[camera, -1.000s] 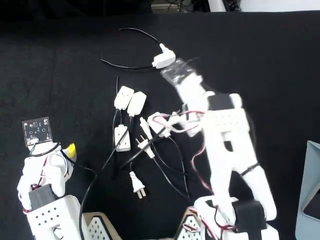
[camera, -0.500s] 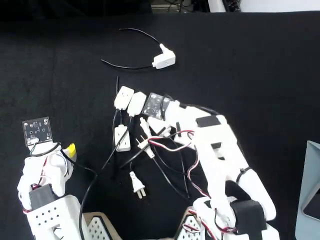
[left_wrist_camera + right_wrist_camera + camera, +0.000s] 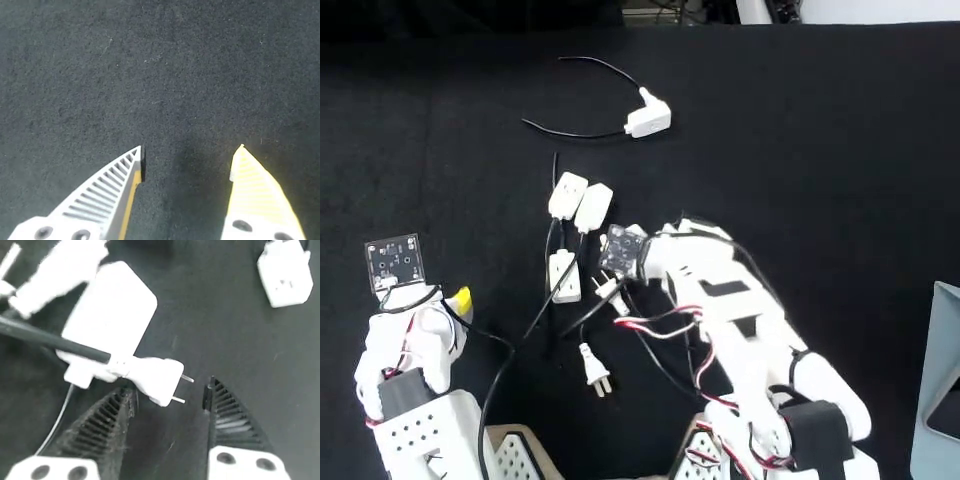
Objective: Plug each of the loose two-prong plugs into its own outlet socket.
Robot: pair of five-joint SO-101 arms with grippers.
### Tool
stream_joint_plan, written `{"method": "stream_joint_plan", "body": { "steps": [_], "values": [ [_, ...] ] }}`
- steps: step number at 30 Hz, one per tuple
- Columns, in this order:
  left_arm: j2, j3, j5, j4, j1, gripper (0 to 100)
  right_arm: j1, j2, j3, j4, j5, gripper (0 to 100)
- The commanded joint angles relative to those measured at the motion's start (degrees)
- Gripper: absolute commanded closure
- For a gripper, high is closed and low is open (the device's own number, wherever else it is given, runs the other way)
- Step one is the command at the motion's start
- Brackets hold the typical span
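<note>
the far plug appears seated already. right tool (image 3: 171,388) is open wide, holding nothing, straddling a loose plug (image 3: 157,376) just beside a socket block (image 3: 112,320). left tool (image 3: 190,152) is open, empty, over bare bench (image 3: 160,60). second plug (image 3: 592,368) lies apart; other insertions judged outstanding.

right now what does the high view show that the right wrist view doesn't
The high view adds the far plug with its curled cord and the loose plug nearest the arms. The right wrist view adds a close plug with two bare prongs, seen between the fingers of the open right hand. Both show white sockets lying by that hand.
</note>
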Motion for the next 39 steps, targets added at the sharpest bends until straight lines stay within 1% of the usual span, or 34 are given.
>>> {"method": "stream_joint_plan", "body": {
  "steps": [1,5,14,16,19,22,26,28,30,33,37,39],
  "values": [
    [-0.53,-0.48,0.09,-0.26,0.48,71,-2.46,-1.45,1.27,-5.19,0.26,78.3],
    [-0.53,-0.48,0.09,-0.26,0.48,71,-3.69,-1.45,1.98,-7.21,0.26,78.3],
    [-0.53,-0.48,0.09,-0.26,0.48,71,-3.78,-0.66,1.54,-7.3,0.18,78.5],
    [-0.53,-0.48,0.09,-0.26,0.48,71,-3.78,1.63,0.4,-7.3,0.18,81.0],
    [-0.53,-0.48,0.09,-0.26,0.48,71,-3.78,7.16,-2.24,-7.3,0.35,88.1],
    [-0.53,-0.48,0.09,-0.26,0.48,71,-3.43,11.56,-5.41,-7.3,0.44,93.1],
    [-0.53,-0.48,0.09,-0.26,0.48,71,-3.34,12.09,-6.55,-6.95,0.44,98.5],
    [-0.53,-0.48,0.09,-0.26,0.48,71,-3.25,11.38,-6.37,-6.59,0.44,98.5],
    [-0.53,-0.48,0.09,-0.26,0.48,71,-2.64,9.63,-6.81,-2.9,0.44,98.6],
    [-0.53,-0.48,0.09,-0.26,0.48,71,-1.41,5.14,-9.1,6.86,0.26,98.6],
    [-0.53,-0.48,0.09,-0.26,0.48,71,0.97,-1.8,-15.87,25.85,-0.18,98.6],
    [-0.53,-0.48,0.09,-0.26,0.48,71,1.58,-4.26,-20.44,35.08,-3.25,98.6]
  ]
}}
